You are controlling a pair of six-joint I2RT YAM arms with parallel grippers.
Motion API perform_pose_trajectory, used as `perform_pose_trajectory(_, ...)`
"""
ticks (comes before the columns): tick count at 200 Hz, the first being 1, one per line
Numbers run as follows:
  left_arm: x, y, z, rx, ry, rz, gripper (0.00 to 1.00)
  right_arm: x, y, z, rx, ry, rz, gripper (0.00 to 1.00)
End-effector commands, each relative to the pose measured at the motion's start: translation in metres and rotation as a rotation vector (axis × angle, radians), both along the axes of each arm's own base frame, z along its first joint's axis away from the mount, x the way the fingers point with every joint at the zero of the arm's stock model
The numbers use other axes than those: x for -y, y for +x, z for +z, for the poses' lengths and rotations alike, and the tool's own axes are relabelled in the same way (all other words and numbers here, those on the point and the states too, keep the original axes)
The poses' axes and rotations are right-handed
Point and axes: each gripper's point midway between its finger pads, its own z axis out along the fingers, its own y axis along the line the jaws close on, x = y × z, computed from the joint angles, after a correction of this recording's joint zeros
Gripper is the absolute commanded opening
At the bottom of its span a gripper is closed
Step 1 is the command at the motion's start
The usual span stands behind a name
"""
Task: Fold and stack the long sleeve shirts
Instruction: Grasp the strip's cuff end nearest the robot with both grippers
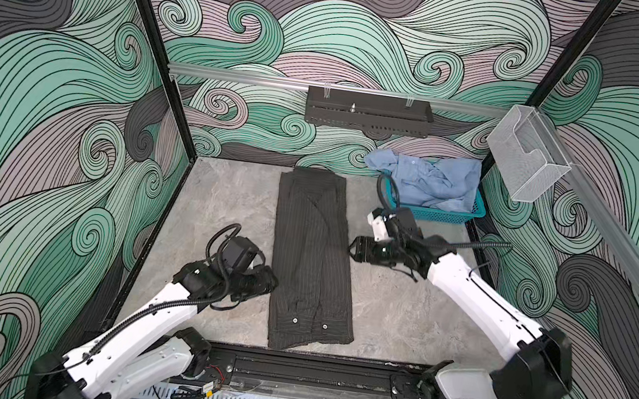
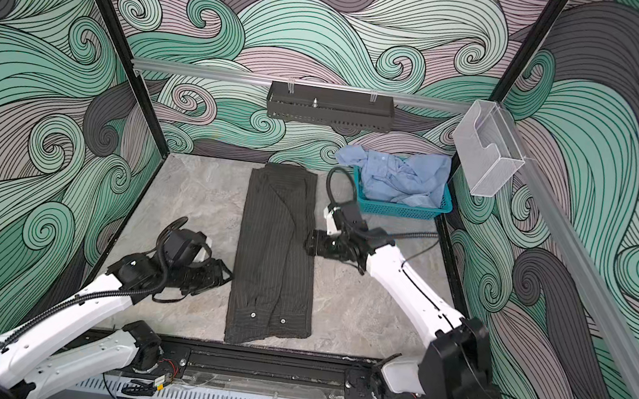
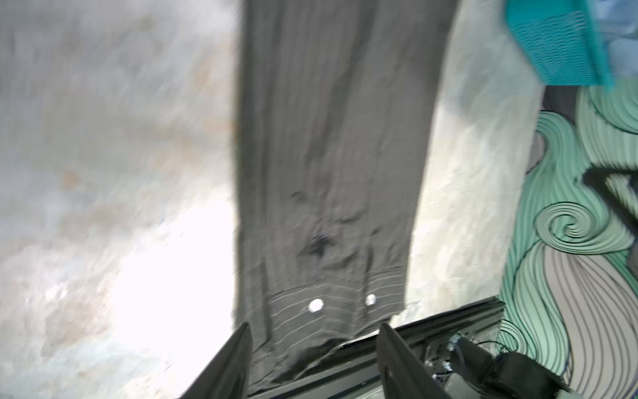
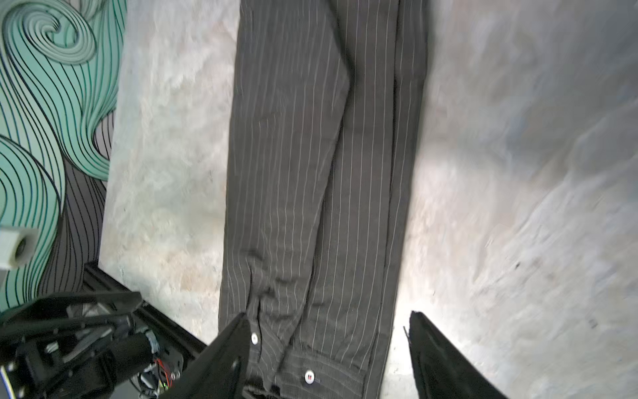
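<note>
Top views both showed the dark shirt [image 1: 314, 258], thinly pinstriped, lying flat on the grey table [image 1: 220, 204]. It was folded into a long narrow strip that ran from the back of the table toward the front rail [image 1: 308, 369], with two white buttons [image 1: 295, 320] near its front end. The blue shirt [image 1: 429, 179] sat crumpled in the teal basket [image 1: 447, 216] at the back right corner, spilling over the rim. The left gripper [image 1: 272, 282] hung at the strip's left edge, toward the front end, well above the cloth. The right gripper [image 1: 352, 249] was at the strip's right edge around mid-length.

Left wrist view, blurred, showed the left gripper [image 3: 314, 326] with its two fingers apart and nothing clamped between them. The dark shirt [image 3: 331, 172] stretched away beyond them, and the basket [image 3: 559, 45] was visible to its right.

Right wrist view showed the right gripper [image 4: 328, 314] with its fingers spread wide, holding nothing. The dark shirt [image 4: 321, 172] lay flat below, its light stripes and both buttons [image 4: 309, 376] clear.
</note>
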Motion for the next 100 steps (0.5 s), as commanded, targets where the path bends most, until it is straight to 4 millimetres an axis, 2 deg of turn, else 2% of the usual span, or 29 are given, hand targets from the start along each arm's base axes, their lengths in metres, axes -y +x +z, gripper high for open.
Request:
perform_pose_trajectory(1, -0.01, -0.028, -0.028, -0.084, -0.028, 0.053, 0.64, 0.007, -0.046, -0.035, -0.082, 0.015, -0.066, 0.72)
perform_pose_trajectory(23, -0.012, -0.041, -0.042, -0.079, -0.086, 0.085, 0.67, 0.02, -0.082, -0.057, -0.113, 0.033, -0.095, 0.72)
perform_pose_trajectory(52, -0.01, -0.056, -0.07, -0.129, -0.109, 0.102, 0.68, 0.031, -0.111, -0.083, -0.17, 0.057, -0.124, 0.73)
perform_pose_trajectory(100, 0.005, -0.069, -0.103, -0.185, -0.094, 0.096, 0.67, 0.027, -0.131, -0.1, -0.226, 0.094, -0.13, 0.75)
